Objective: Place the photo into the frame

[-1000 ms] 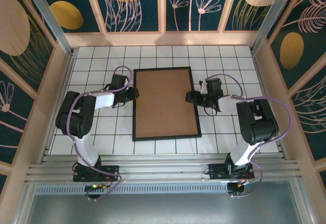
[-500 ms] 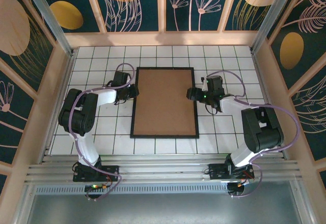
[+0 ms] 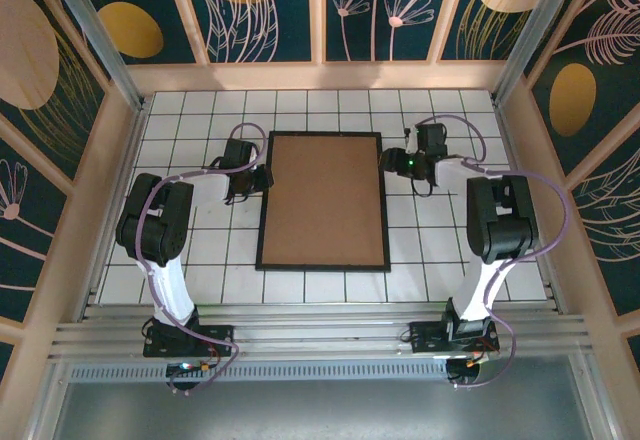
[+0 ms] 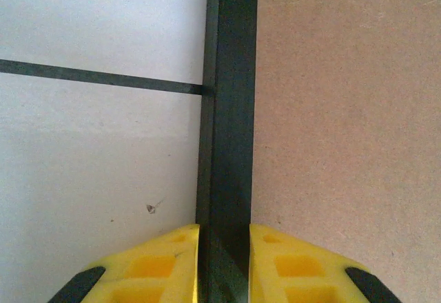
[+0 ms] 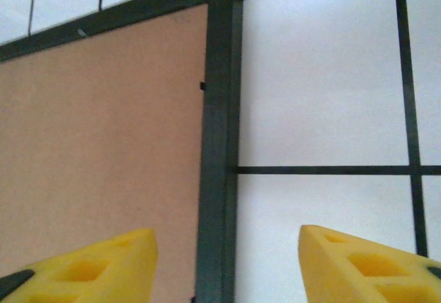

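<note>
The black frame [image 3: 322, 265] lies flat in the middle of the tiled table, with a plain brown backing board [image 3: 323, 200] filling it. The photo is hidden. My left gripper [image 3: 262, 178] is shut on the frame's left rail [image 4: 231, 110]; both yellow fingertips [image 4: 176, 258] press against the rail's sides. My right gripper [image 3: 385, 163] stands open astride the right rail [image 5: 219, 110] close to the far right corner. Its yellow fingers [image 5: 103, 262] keep a gap on each side of the rail, one over the board and one over the tiles.
The white tiled table [image 3: 450, 250] has bare room on both sides of the frame. Wooden walls [image 3: 320, 75] with dark painted panels close in the back and sides. Purple cables [image 3: 540, 205] loop off both arms.
The frame has squared up and shifted slightly toward the back. The right gripper has slid farther back along its rail. The left jaws closed onto the rail; the right jaws have narrowed.
</note>
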